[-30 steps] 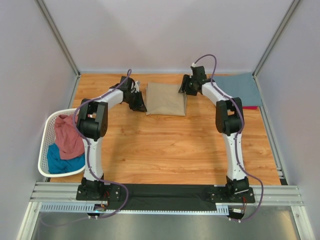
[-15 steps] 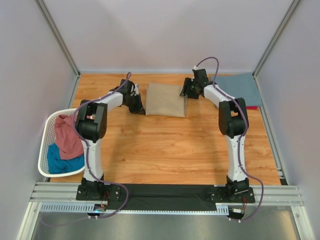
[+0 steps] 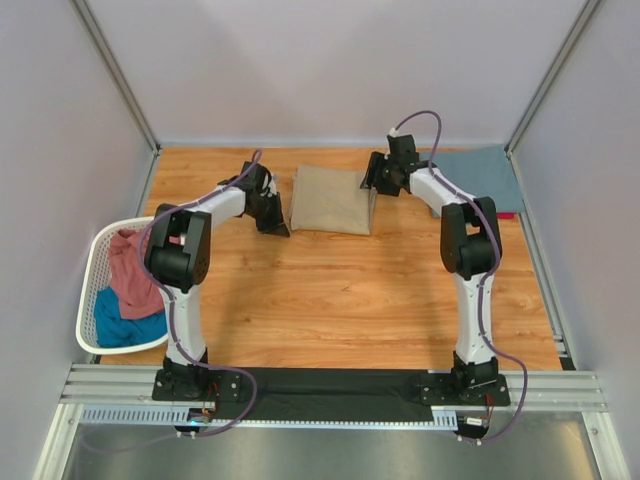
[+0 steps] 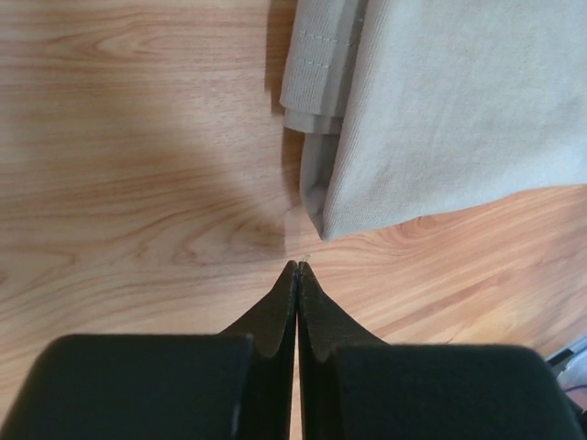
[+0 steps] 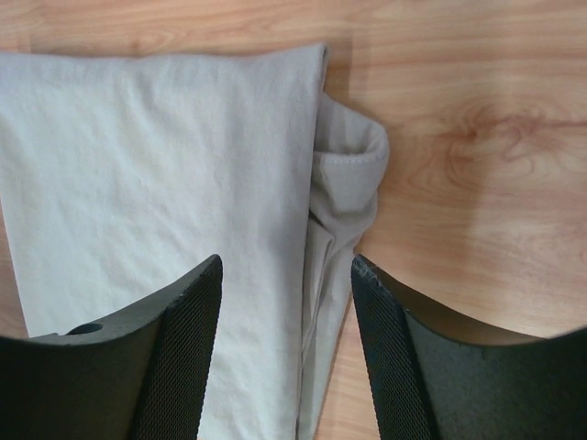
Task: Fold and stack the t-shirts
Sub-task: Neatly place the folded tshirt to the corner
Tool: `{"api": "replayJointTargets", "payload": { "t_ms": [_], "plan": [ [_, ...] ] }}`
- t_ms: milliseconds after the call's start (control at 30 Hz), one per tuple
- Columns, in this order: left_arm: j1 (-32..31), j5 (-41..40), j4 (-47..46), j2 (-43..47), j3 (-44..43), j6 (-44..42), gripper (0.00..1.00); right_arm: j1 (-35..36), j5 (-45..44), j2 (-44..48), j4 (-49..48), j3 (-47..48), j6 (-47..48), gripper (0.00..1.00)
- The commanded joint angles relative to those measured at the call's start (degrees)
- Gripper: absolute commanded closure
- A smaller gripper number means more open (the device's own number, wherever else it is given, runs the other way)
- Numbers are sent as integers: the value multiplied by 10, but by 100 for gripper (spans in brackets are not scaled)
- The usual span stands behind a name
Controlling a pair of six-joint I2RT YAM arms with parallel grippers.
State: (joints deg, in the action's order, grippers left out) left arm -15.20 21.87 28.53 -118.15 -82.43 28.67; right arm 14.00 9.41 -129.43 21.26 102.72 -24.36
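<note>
Wood (image 4: 138,183) between left gripper (image 4: 297,268) and t-shirt (image 4: 459,110) corner.

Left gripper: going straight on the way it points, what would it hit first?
Probably the folded tan t-shirt: its near corner lies just ahead of the shut left gripper. Height is unclear, so the tips might touch the table first.

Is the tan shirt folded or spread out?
Folded. The tan shirt lies as a neat rectangle, with layered edges showing in both wrist views.
</note>
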Motion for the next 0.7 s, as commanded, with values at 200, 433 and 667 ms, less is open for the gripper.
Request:
{"api": "replayJointTargets", "payload": {
  "t_ms": [200,433,667],
  "plan": [
    [-1,-60,48,15,-46,15,98,13,-55,-73,50,94,-10,39],
    [4,-67,63,27,-52,23,97,20,-45,-107,83,120,-32,39],
    [6,-59,98,98,-38,12,96,20,-10,-94,58,88,-41,42]
  ]
}}
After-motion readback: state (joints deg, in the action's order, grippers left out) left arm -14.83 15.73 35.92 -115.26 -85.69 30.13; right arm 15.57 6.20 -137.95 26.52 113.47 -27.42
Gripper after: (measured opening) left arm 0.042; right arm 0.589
